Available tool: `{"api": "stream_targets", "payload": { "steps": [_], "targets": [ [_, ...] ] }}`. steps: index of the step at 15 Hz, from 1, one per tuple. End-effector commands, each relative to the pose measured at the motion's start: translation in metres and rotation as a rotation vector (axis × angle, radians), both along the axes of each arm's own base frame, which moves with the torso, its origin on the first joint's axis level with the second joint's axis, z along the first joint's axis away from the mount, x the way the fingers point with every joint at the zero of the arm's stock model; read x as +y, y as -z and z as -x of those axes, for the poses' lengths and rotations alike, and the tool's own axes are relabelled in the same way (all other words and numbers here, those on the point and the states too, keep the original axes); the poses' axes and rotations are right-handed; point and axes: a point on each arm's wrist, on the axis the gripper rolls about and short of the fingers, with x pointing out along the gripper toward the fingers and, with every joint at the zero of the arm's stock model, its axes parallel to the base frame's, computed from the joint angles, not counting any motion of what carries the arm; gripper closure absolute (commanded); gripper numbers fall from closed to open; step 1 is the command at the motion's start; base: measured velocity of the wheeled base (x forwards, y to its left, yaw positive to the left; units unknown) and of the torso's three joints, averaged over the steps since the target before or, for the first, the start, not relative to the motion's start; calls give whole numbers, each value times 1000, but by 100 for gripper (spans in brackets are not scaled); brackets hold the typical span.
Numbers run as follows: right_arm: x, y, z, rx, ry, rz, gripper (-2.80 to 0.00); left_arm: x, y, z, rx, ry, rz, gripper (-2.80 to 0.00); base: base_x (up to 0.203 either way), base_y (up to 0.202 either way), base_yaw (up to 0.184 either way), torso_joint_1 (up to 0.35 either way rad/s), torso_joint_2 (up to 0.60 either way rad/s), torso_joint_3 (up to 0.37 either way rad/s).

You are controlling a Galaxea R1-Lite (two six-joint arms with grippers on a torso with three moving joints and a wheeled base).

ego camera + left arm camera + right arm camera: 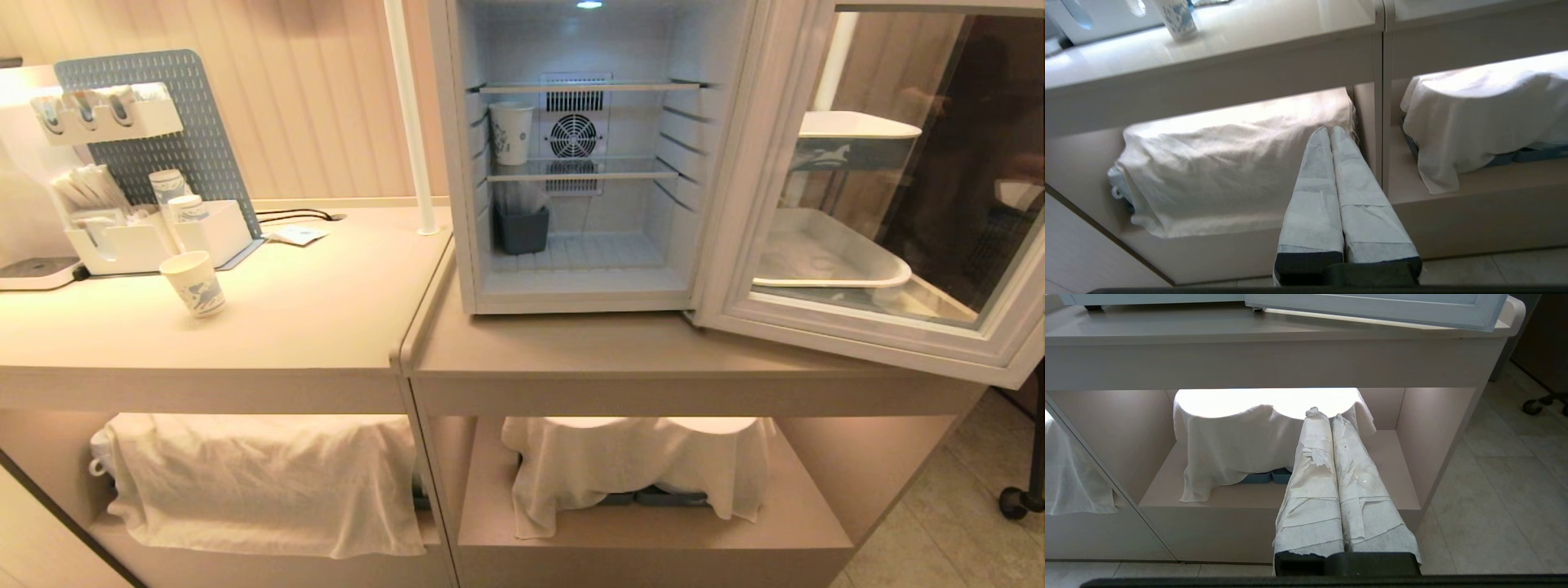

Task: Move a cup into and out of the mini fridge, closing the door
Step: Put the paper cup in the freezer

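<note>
Both sets of fingers, left [1330, 132] and right [1323, 415], are pressed together, empty, below the bench [326, 327]. Cup [194, 283] stands on its left part; mini fridge [571, 163] door [882, 327] hangs open.

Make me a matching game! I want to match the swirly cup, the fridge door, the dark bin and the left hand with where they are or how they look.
Things:
1. swirly cup
2. fridge door
3. dark bin
4. left hand

Places or states:
A. swung open
B. on the fridge floor
C. shut, low before the draped shelf
D. on the counter, left of the fridge

Pairs: 1-D, 2-A, 3-B, 4-C
</note>
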Motion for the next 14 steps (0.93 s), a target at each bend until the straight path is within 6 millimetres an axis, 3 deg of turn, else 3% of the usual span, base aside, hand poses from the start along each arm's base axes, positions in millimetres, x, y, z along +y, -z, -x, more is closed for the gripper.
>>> {"api": "stream_targets", "payload": {
  "steps": [1,3,14],
  "targets": [
    [0,0,0,1,-1,0,0,0,4,0,35,-3,36,0,0,0,0,0,0,0],
    [0,0,0,1,0,0,0,1,4,0,39,-31,124,0,0,0,0,0,0,0],
    [0,0,0,1,0,0,0,1,4,0,42,-38,128,0,0,0,0,0,0,0]
  ]
}}
